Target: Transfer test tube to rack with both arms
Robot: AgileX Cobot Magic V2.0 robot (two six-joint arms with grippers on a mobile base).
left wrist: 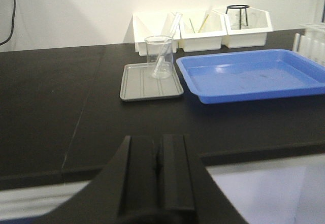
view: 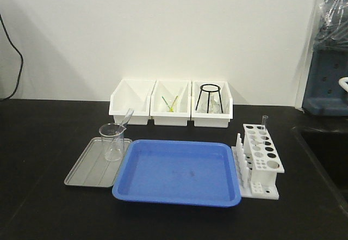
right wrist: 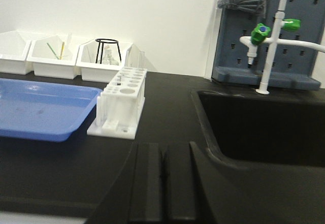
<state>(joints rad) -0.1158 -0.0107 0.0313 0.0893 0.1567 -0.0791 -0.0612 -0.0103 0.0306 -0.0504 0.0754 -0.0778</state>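
Observation:
A clear test tube (view: 125, 118) leans in a glass beaker (view: 113, 142) on a grey tray (view: 92, 166); it also shows in the left wrist view (left wrist: 167, 43). A twin tube (view: 264, 122) stands upright at the far end of the white rack (view: 262, 155), which also shows in the right wrist view (right wrist: 123, 102). My left gripper (left wrist: 158, 158) is shut and empty, low at the table's near edge, far from the beaker. My right gripper (right wrist: 162, 165) is shut and empty, near the front edge, right of the rack. Neither arm shows in the front view.
A blue tray (view: 179, 172) lies between the grey tray and the rack. Three white bins (view: 171, 103) stand at the back, one holding a black tripod stand (view: 209, 96). A black sink (right wrist: 264, 127) with a green-handled tap (right wrist: 261, 33) lies to the right.

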